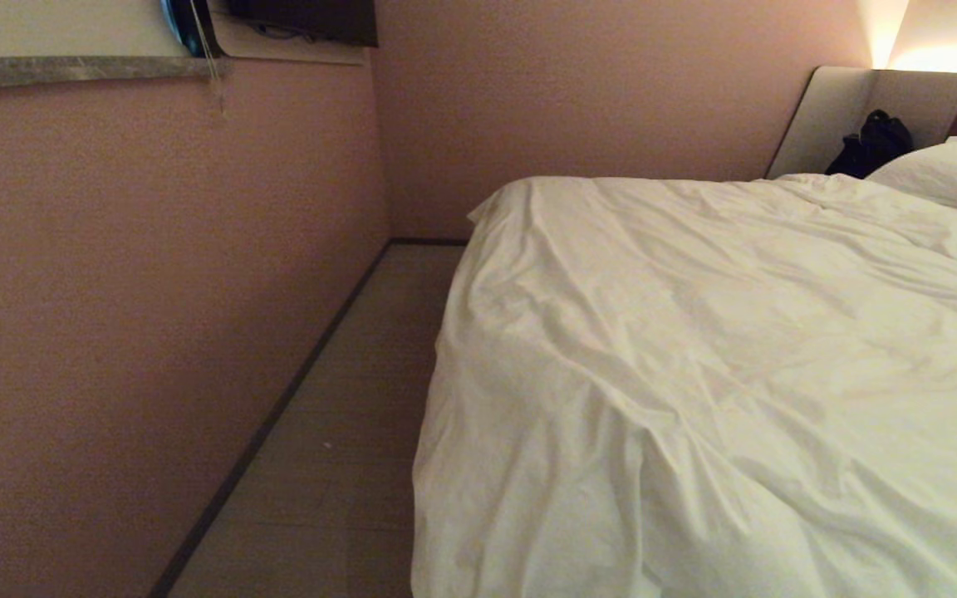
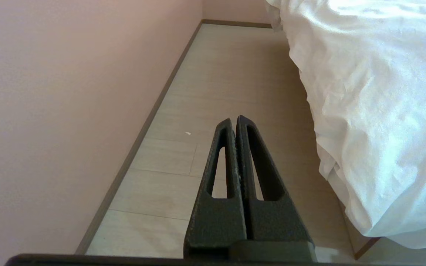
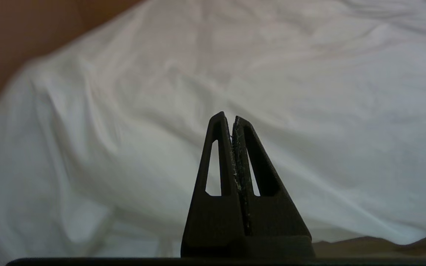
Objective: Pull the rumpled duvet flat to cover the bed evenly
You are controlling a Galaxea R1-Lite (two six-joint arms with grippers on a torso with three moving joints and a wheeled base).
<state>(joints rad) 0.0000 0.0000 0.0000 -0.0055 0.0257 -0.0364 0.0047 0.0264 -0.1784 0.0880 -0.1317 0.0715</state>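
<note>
Head view: the duvet lies spread over the bed, creased, draping over the near corner toward the floor; a pillow sits at the headboard end; neither of my arms shows. Left wrist: my left gripper is clenched on nothing, over the floor beside the duvet's hanging edge. Right wrist: my right gripper is clenched, empty, facing the duvet. It looks soft, puffy, bulky, probably draggy; I'd pinch a thick fold at the hanging corner edge.
</note>
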